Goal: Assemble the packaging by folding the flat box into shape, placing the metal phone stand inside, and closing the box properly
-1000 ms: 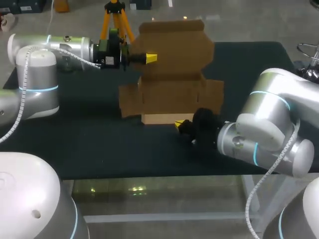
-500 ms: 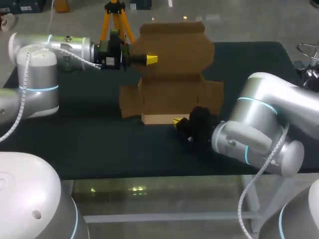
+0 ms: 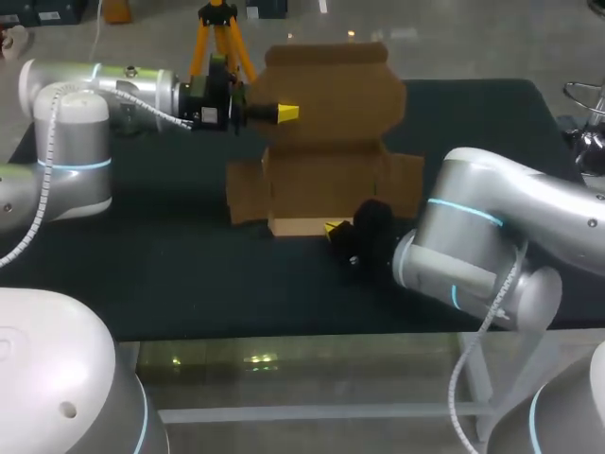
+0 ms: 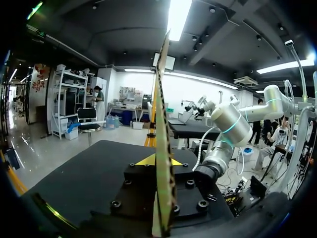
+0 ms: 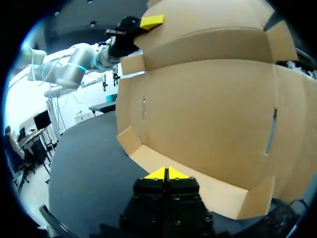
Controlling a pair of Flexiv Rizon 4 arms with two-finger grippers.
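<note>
The left pincer [image 3: 287,113] pinches the left edge of the upright back panel of the half-folded brown cardboard box [image 3: 326,180]. The box stands in the middle of the black tabletop [image 3: 170,274]. The right pincer [image 3: 333,229], pressed together and empty, is just beside the low front flap.

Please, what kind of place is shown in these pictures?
Probably a robot workbench for packaging trials. A black table carries a half-folded cardboard box; the left gripper is shut on its upright lid, and the right gripper, shut, sits by its front flap.
</note>
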